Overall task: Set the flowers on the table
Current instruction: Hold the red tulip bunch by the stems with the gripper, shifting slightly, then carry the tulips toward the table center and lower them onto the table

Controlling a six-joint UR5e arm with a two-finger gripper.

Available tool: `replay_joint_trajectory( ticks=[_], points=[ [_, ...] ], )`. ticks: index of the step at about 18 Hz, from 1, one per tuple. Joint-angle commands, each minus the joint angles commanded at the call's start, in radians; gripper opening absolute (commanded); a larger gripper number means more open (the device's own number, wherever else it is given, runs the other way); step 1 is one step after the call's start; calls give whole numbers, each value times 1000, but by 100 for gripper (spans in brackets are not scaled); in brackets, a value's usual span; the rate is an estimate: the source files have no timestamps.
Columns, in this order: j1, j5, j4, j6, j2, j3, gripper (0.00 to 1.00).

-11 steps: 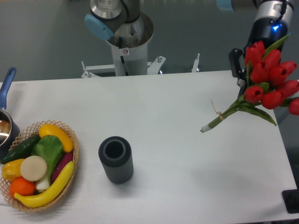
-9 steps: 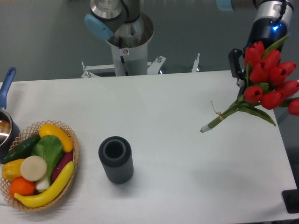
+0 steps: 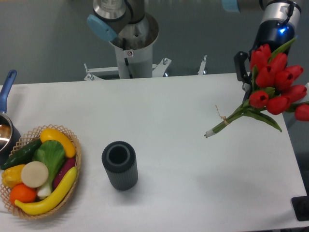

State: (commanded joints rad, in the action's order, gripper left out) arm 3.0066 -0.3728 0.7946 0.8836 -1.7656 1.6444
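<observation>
The flowers, red tulips with green leaves and string-tied stems, hang tilted over the far right edge of the white table. Their blooms point up and to the right. The stem ends point down-left, well above the tabletop. My gripper comes down from the top right behind the blooms and is shut on the flowers near the top of the stems. One dark finger shows left of the blooms; the other is hidden by the tulips.
A dark ribbed cylinder stands upright at centre-left. A wicker basket of fruit and vegetables sits at the left edge beside a blue-handled pot. The arm's base rises behind the table. A black object lies off the near right corner.
The flowers and the gripper have barely moved. Everything else stays where it was.
</observation>
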Motion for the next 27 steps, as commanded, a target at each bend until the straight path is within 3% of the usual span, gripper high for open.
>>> replay_joint_trajectory(
  ticks=[9,18,24,27],
  points=[
    [-14,-37,0,8,8,3,33],
    [-106,-495,3,9,38,-6,33],
    [-219,-759,5,12,26,-6,33],
    [-282,-869,3,38,-8,-12,33]
  ],
)
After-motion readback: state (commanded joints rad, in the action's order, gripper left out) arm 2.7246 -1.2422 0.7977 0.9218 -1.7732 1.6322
